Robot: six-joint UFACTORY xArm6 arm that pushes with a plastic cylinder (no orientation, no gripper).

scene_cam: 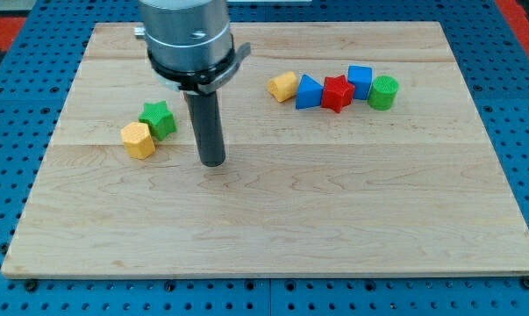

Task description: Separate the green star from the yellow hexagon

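Observation:
The green star (159, 118) sits at the view's left of the wooden board (273, 219). The yellow hexagon (139, 140) touches it at its lower left. My tip (213, 161) is on the board to the right of both blocks, a short gap away and touching neither. The rod rises from the tip to the arm's grey housing (185, 31) at the view's top.
A row of blocks lies at the view's upper right: a yellow block (283, 86), a blue triangle (308, 92), a red star (337, 93), a blue cube (360, 81) and a green cylinder (383, 92). A blue pegboard (527, 132) surrounds the board.

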